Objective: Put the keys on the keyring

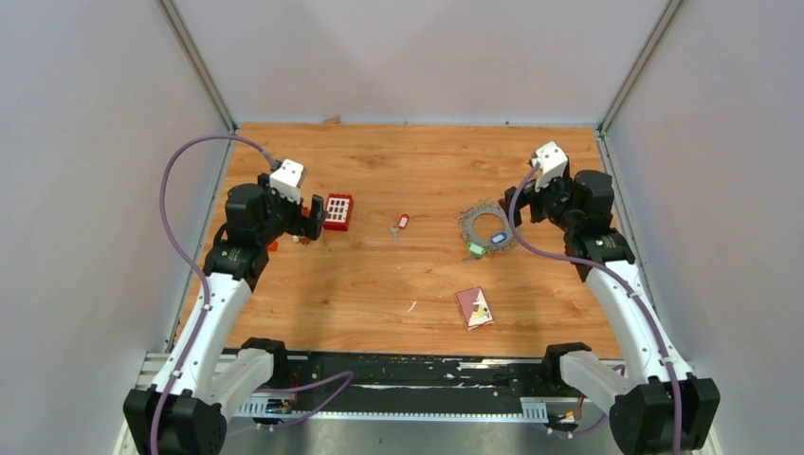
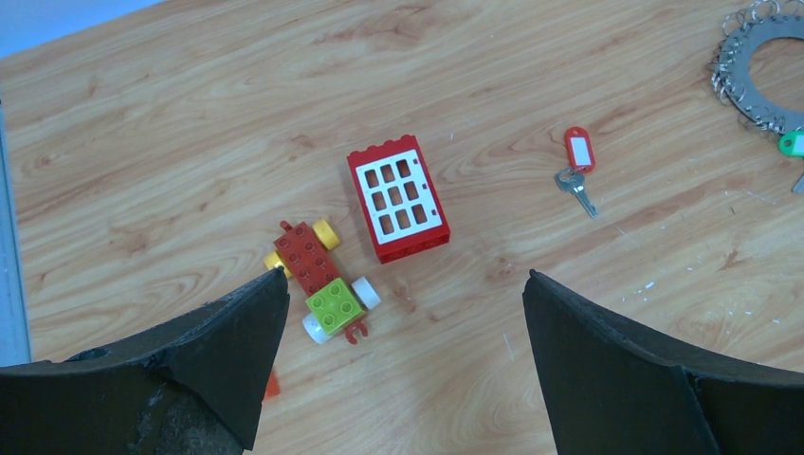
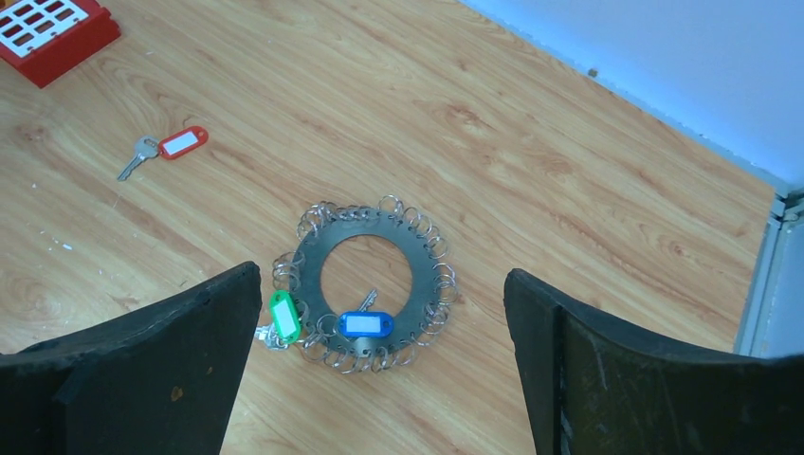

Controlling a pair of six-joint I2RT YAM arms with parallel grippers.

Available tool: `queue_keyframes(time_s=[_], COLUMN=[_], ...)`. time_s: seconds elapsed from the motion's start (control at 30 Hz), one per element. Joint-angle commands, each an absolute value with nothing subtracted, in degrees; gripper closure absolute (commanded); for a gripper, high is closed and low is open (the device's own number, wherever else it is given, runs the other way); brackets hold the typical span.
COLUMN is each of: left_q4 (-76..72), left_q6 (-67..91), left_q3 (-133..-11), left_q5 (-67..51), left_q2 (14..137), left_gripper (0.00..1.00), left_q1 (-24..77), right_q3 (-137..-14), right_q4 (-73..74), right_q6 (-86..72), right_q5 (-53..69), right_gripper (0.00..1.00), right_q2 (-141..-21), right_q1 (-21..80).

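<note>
The keyring (image 1: 471, 227) is a grey ring with wire loops round its rim, lying flat at the right of the table. It also shows in the right wrist view (image 3: 365, 225) and at the top right of the left wrist view (image 2: 744, 66). A blue-tag key (image 3: 366, 324) lies on its near band, and a green-tag key (image 3: 283, 316) lies at its left rim. A red-tag key (image 1: 402, 223) lies loose mid-table, also seen in the wrist views (image 2: 579, 150) (image 3: 182, 142). My left gripper (image 2: 406, 275) is open and empty above the toy bricks. My right gripper (image 3: 381, 270) is open and empty above the keyring.
A red block with white squares (image 2: 398, 197) and a small brick vehicle (image 2: 322, 280) lie under the left gripper. A maroon square card (image 1: 474, 306) lies nearer the front. Grey walls close in the table on three sides.
</note>
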State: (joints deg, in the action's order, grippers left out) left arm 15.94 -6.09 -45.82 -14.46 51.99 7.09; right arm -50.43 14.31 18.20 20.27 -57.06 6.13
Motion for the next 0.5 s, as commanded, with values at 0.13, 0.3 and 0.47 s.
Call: queue_keyframes(time_s=[0.13, 0.3, 0.47], left_q4=[17.18, 17.39, 17.59], left_q6=[-8.02, -9.32, -10.1], left_q3=[-48.17, -47.75, -47.37], left_q5=[-17.2, -18.35, -21.48], left_q2=[51.15, 51.41, 51.1], left_gripper=[0.0, 0.0, 0.0], left_q1=[6.93, 6.99, 6.92], right_q3=[-54.67, -62.47, -69.7], right_q4=[15.18, 21.24, 25.36], right_q6=[16.69, 19.41, 23.25], right_q5=[18.53, 15.92, 15.1], right_gripper=[0.0, 0.01, 0.03], right_q2=[-65.16, -75.79, -85.67], right_q1=[6.7, 6.7, 6.54])
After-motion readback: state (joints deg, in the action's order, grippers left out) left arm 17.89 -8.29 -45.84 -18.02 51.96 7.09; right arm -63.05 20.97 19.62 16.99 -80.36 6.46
